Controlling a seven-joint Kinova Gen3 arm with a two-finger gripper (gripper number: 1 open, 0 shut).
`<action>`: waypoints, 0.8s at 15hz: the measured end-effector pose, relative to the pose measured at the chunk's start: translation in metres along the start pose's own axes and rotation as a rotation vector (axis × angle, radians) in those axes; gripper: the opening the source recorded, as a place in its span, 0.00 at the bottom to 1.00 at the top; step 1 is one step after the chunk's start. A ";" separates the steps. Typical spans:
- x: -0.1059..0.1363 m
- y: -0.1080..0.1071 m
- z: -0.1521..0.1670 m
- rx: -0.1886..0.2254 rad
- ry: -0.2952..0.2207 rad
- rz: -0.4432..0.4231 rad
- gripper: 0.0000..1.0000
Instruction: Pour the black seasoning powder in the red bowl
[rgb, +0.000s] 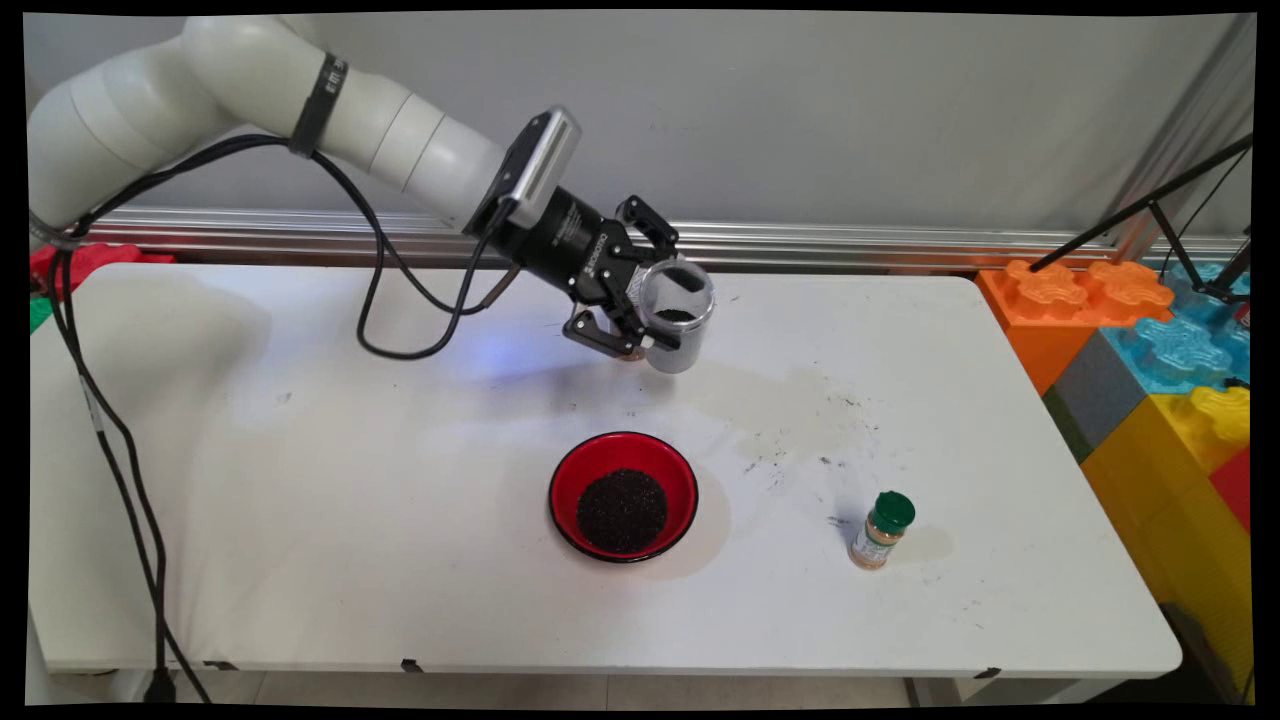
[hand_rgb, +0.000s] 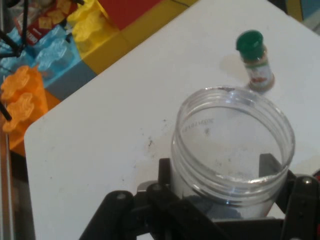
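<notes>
The gripper (hand_rgb: 227, 200) clamps a clear open jar (hand_rgb: 232, 150) from both sides — mouth toward the camera. Beyond its rim a green-capped spice bottle (hand_rgb: 256, 61) stands on the white table (hand_rgb: 110, 130) — coloured blocks (hand_rgb: 55, 45) past the edge.

Your arm (rgb: 300, 100): white, enters from upper left, slopes down toward table middle, black cables hanging beneath. Your wrist: black, tilted downward to right, camera box on top. Your gripper (rgb: 655, 300): black, two-finger, raised above table, fingers (hand_rgb: 170, 175) clamped on opposite sides of jar (rgb: 678, 315). Jar held about upright, mouth facing up.
</notes>
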 end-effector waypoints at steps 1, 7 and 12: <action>0.000 0.003 -0.001 -0.004 -0.005 0.028 0.00; 0.002 0.024 0.003 -0.043 -0.004 0.239 0.00; -0.002 0.037 0.007 -0.065 -0.018 0.410 0.00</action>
